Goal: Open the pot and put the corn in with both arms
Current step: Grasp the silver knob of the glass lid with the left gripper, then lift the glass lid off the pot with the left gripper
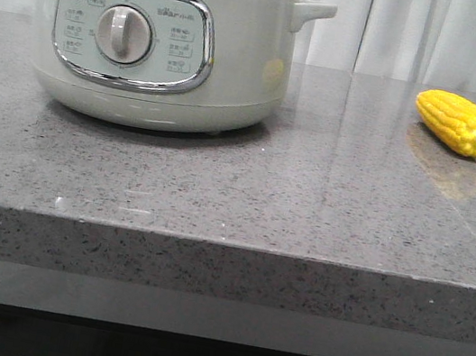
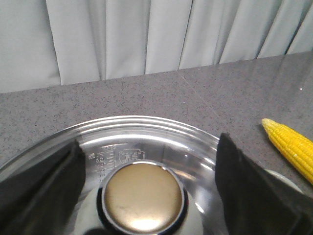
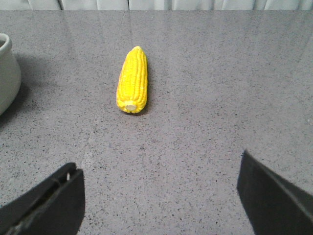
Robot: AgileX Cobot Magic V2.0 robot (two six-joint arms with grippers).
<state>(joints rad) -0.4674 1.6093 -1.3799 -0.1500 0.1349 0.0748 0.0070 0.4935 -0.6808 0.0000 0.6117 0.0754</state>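
The pale cream-green pot point(image 1: 161, 37) stands at the left of the grey counter, its steel-rimmed glass lid point(image 2: 146, 132) on. The lid's round gold knob point(image 2: 144, 196) lies between the black fingers of my left gripper point(image 2: 146, 191), which is open with a finger each side of it and not touching. The yellow corn point(image 1: 459, 124) lies on the counter at the right, stub end toward the front; it also shows in the left wrist view point(image 2: 291, 147) and the right wrist view point(image 3: 132, 81). My right gripper point(image 3: 159, 196) is open and empty above the counter, short of the corn.
The grey speckled counter point(image 1: 308, 199) ends in a front edge near the camera. White curtains point(image 1: 444, 39) hang behind it. The pot's side point(image 3: 7, 73) shows at the edge of the right wrist view.
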